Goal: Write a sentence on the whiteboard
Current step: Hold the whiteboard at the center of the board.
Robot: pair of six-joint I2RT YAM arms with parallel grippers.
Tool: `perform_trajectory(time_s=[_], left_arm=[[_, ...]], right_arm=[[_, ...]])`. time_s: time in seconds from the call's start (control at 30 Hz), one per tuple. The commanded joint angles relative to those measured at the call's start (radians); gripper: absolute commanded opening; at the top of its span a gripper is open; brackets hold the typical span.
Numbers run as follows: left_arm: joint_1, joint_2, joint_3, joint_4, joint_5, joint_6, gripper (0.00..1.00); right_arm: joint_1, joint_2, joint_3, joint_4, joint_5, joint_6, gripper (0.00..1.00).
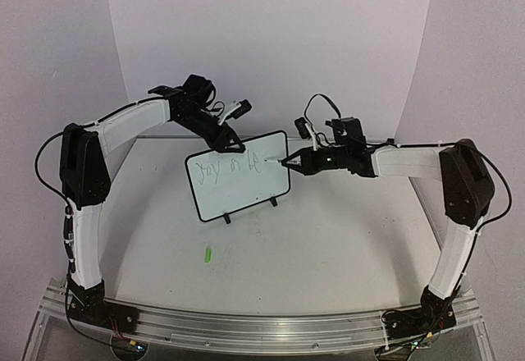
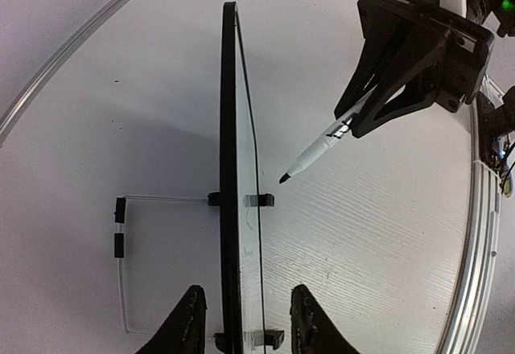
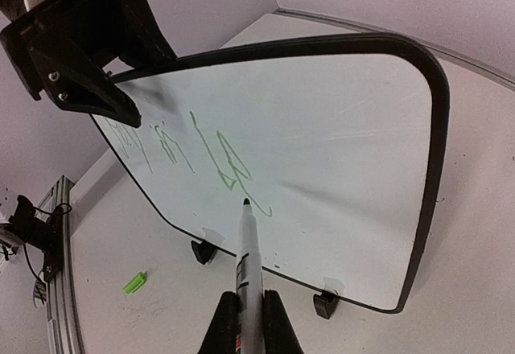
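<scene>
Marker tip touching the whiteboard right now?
Apart. The left wrist view, edge-on to the whiteboard, shows bare table between its face and the marker tip.

Looked like a robot lab test cell: plain white surface (image 1: 344,238), curved pale backdrop (image 1: 271,41) behind the surface, aluminium rail (image 1: 262,324) along its near edge, loose cables (image 1: 404,322) there.

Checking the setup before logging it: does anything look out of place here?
One thing: a small green cap lies loose on the table, in front of the whiteboard toward the left arm's side, likely off the marker. Nothing else stands out.
</scene>
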Motion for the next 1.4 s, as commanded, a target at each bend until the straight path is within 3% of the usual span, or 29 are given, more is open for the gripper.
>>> perform_trajectory(time_s=[0.0, 0.33, 0.73, 1.37], left_arm=[[0.001, 0.017, 0.05, -0.019, -0.007, 0.027, 0.26], [0.0, 0.018, 0.041, -0.021, -0.015, 0.045, 0.09], [0.002, 0.023, 0.042, -0.032, -0.009, 0.061, 0.01], [0.0, 0.024, 0.04, -0.03, -0.011, 0.067, 0.0]], right_arm=[[0.002, 0.031, 0.058, 0.025, -0.01, 0.002, 0.0], [0.003, 0.054, 0.081, 0.025, -0.017, 0.006, 0.0], [0.001, 0.079, 0.109, 0.023, -0.008, 0.015, 0.0], [0.002, 0.09, 0.052, 0.023, 0.029, 0.018, 0.0]])
